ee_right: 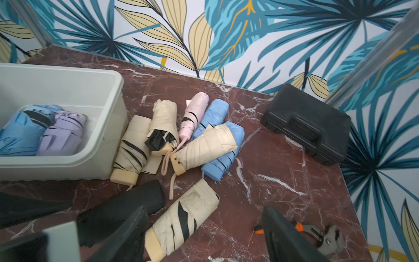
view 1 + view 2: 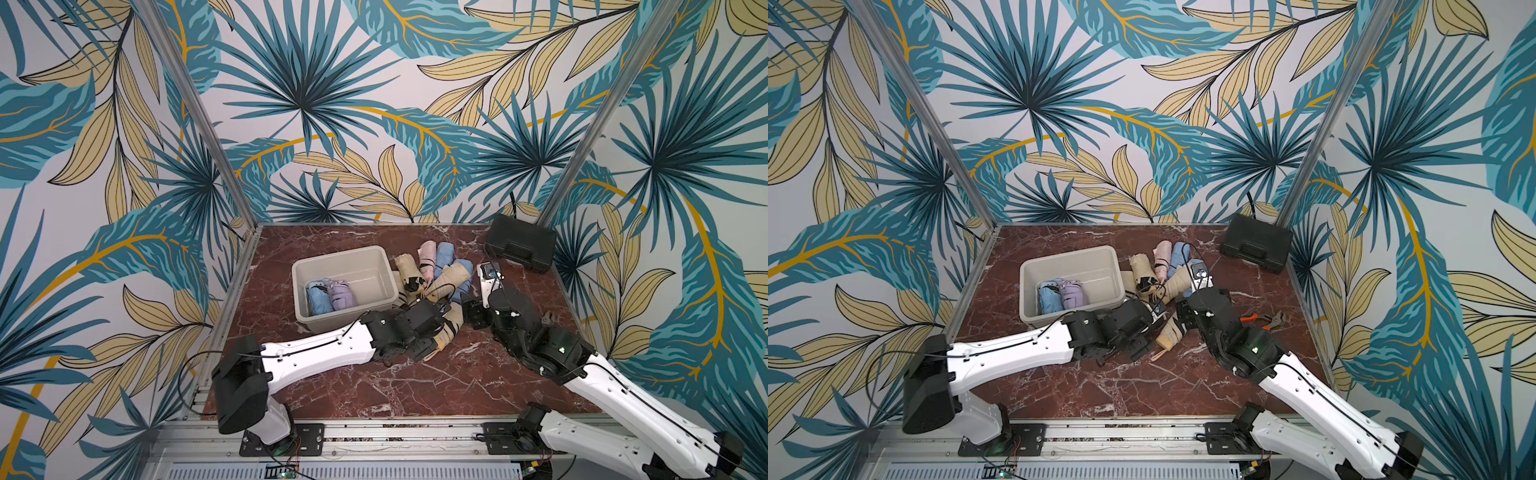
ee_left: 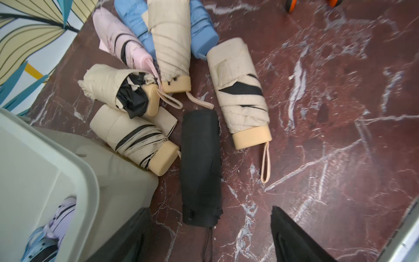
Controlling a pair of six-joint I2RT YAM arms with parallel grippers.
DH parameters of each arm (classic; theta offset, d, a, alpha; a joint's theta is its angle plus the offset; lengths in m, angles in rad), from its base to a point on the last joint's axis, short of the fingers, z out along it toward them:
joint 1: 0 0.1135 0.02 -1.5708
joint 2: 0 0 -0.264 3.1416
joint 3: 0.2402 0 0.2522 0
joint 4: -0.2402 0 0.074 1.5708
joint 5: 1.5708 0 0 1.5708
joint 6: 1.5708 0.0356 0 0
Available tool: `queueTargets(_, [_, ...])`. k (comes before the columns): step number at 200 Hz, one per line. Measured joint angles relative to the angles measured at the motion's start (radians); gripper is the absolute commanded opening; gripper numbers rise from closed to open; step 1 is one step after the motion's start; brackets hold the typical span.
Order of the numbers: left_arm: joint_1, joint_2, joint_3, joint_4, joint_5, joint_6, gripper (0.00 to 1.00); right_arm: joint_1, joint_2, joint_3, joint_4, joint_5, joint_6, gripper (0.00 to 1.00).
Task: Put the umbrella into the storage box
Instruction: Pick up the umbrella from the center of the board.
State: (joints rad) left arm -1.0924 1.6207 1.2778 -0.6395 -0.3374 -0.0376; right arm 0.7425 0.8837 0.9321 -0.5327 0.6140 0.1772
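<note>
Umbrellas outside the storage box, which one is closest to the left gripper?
The all-black umbrella, lying on the marble table with one end right under the open left gripper. The rest are beige, pink or blue and lie farther away.

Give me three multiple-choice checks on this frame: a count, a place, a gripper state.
1. Umbrellas inside the storage box: A none; B two; C four.
2. The black case sits: A inside the box; B under the left arm; C at the far right corner of the table.
3. The left gripper is: A open and empty; B shut on an umbrella; C shut on the box rim.

Key: 1 B, a blue umbrella and a lilac umbrella lie side by side in it. 2 C, it stands by the back right post in both top views. 3 A, the left wrist view shows its fingers wide apart, gripping nothing.
</note>
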Motion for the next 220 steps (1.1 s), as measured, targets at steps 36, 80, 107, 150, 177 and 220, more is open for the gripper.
queueTargets(36, [0.006, 0.177, 0.146, -0.09, -0.044, 0.0, 0.86, -0.052, -0.077, -0.07, -0.022, 0.027, 0.055, 0.84])
queueTargets(80, [0.034, 0.275, 0.191, -0.156, -0.022, -0.007, 0.85, -0.127, -0.168, -0.11, -0.046, 0.03, 0.113, 0.84])
queueTargets(107, [0.058, 0.298, 0.191, -0.169, -0.006, -0.013, 0.8, -0.142, -0.178, -0.11, -0.052, 0.029, 0.13, 0.84])
queueTargets(150, [0.089, 0.34, 0.191, -0.161, 0.03, -0.012, 0.75, -0.145, -0.183, -0.11, -0.077, 0.03, 0.13, 0.84])
queueTargets(177, [0.108, 0.346, 0.183, -0.137, 0.076, -0.012, 0.71, -0.145, -0.202, -0.11, -0.094, 0.037, 0.13, 0.84])
queueTargets(220, [0.122, 0.349, 0.158, -0.096, 0.114, 0.003, 0.58, -0.146, -0.214, -0.106, -0.103, 0.048, 0.13, 0.84])
